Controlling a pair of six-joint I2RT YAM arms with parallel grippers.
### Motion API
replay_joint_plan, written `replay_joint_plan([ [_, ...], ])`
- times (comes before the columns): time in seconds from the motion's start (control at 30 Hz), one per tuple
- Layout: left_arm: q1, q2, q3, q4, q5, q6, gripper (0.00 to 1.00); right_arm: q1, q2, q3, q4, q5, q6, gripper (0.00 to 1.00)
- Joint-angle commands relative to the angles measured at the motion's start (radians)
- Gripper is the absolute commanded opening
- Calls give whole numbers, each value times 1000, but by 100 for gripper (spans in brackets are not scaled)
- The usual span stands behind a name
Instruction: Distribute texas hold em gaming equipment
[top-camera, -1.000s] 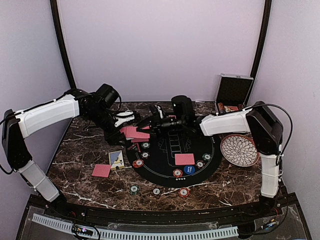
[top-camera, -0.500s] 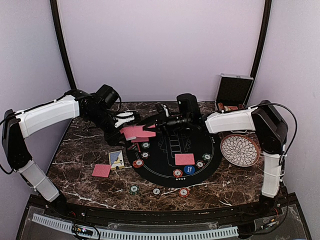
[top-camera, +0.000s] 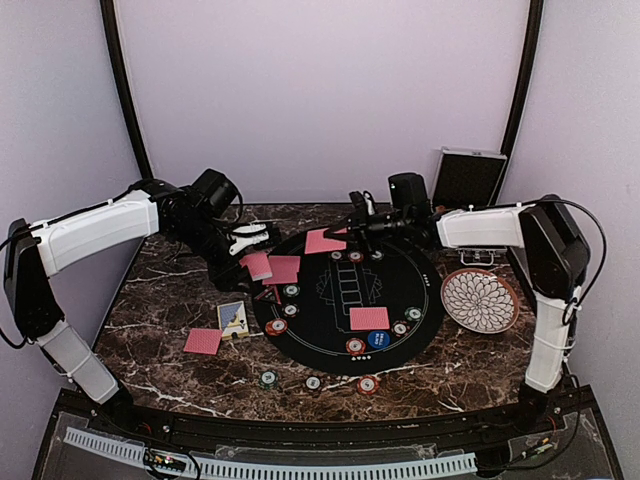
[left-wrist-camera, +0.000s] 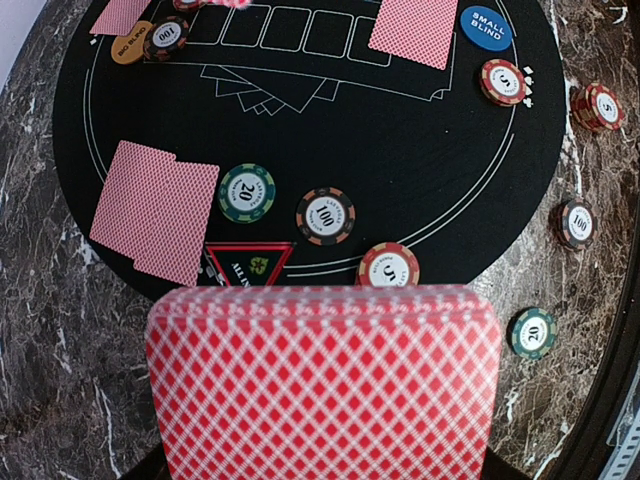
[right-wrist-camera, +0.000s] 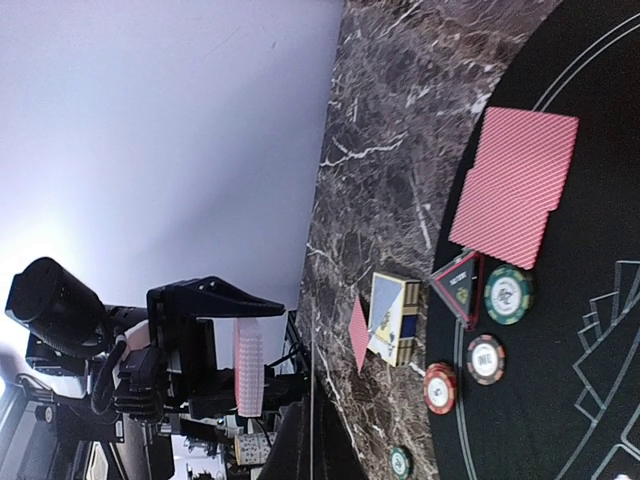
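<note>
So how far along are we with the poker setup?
Partway. Done: cards lie at three spots on the mat, with chips and a blue button placed. In hand: the left end effector grips the deck; the right end effector is closed on a card. Left: likely more dealing; three chips sit off the mat.

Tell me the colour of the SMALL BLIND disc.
The disc is blue; the left wrist view shows it best.

Left arm (top-camera: 95, 228), right arm (top-camera: 482, 227): white shells, black joints; thin cables, apparently black.
</note>
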Motion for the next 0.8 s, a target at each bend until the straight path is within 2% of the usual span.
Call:
replay_joint_plan([
  [0.0, -2, -31, -2, 9, 6, 11, 0, -107, 51, 95, -113, 12, -119, 0],
  [0.17, -2, -25, 5, 10, 11, 10, 0, -182, 155, 235, -292, 104, -253, 0],
  [0.33, -2, -21, 7, 10, 17, 9, 0, -230, 277, 389, -383, 165, -317, 0],
  [0.57, -2, -21, 9, 4, 21, 9, 0, -254, 413, 531, -385, 194, -308, 0],
  [0.77, -2, -26, 1, 5, 23, 10, 0, -255, 487, 587, -318, 191, -253, 0],
])
